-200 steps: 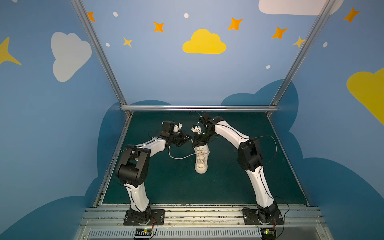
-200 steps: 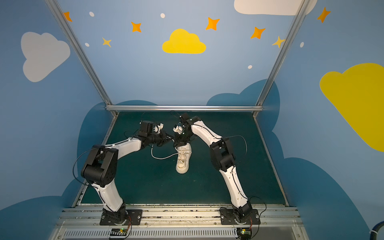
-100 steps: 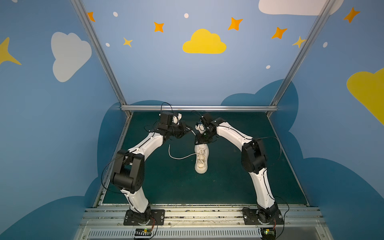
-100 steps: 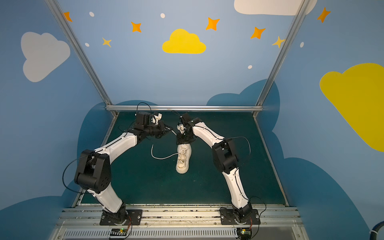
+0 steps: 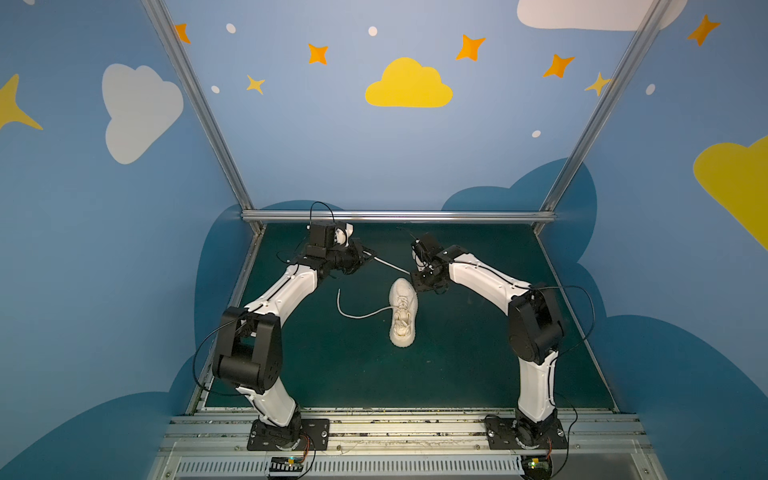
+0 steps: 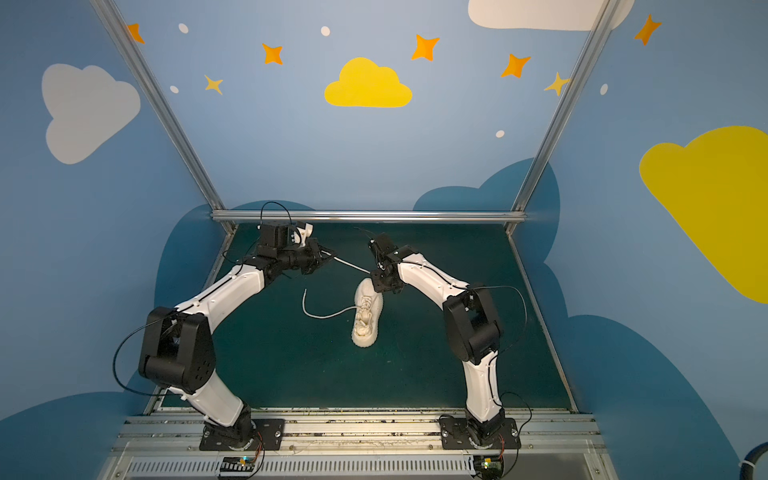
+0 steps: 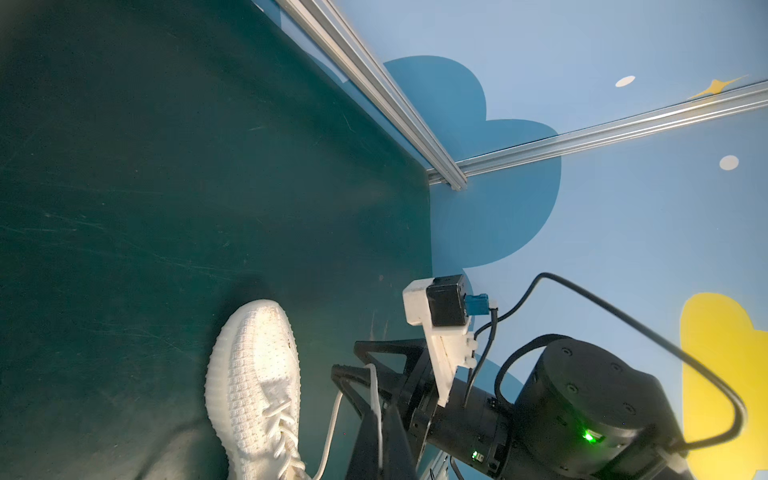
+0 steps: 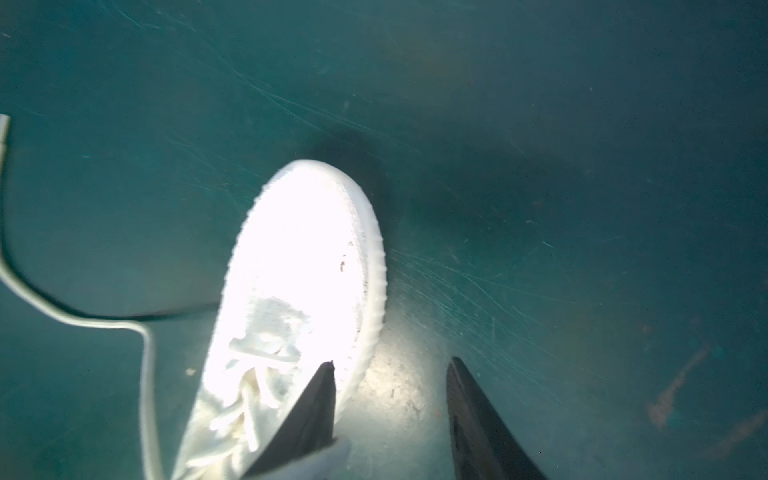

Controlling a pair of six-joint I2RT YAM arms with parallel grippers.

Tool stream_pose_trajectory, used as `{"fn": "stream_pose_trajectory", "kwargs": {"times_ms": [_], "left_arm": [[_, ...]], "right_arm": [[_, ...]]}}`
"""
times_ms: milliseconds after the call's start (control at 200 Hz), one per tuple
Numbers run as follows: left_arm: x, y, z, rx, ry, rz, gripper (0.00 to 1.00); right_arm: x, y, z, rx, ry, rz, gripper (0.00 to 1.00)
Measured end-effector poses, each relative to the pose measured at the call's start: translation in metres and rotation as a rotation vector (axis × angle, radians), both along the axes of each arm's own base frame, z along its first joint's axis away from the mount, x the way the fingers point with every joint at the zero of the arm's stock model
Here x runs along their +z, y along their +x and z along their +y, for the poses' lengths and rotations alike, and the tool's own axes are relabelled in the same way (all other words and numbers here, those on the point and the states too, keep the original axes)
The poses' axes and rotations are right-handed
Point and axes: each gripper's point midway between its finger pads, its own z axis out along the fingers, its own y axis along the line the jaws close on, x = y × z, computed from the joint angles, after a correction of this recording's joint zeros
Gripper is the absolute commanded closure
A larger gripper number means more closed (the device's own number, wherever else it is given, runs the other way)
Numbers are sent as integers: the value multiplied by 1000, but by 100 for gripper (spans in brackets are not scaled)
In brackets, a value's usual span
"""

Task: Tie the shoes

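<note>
1. Sneaker (image 5: 403, 311) sits mid-mat (image 5: 478, 357); no knot is visible.
2. Left gripper (image 5: 369, 253) is clenched on a taut lace (image 5: 390, 266).
3. Right gripper (image 8: 390, 374) is open with the taut lace looped over one finger, just right of the toe.
4. Second lace (image 5: 353, 313) lies slack; crossing, knot and bow appear to remain.

scratched green mat (image 5: 332, 365); alu frame bar (image 5: 395, 216) at back; blue walls (image 5: 83, 249) w/ yellow cloud (image 5: 409, 85), orange stars (image 5: 318, 54)

Cream-white knit sneaker (image 5: 402, 311) stands upright, laces (image 5: 361, 317) untied.

One sneaker (image 5: 402, 311); two laces: taut lace (image 5: 390, 265), slack lace (image 5: 360, 317); two grippers: left gripper (image 5: 371, 254), right gripper (image 8: 391, 361).
</note>
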Motion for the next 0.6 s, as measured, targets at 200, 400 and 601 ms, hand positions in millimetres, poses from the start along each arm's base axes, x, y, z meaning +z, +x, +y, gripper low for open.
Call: {"fn": "stream_pose_trajectory", "kwargs": {"times_ms": [200,400,601], "left_arm": [[-7,-2,11,18,3,23,97],[-19,1,25,43,2,52,97],[-41,8,31,51,6,94,97]], "right_arm": [[-9,-10,-4,6,-34,30,58],[-20,-30,-6,28,-44,104,60],[-25,-44,-6,44,-47,159,60]]}}
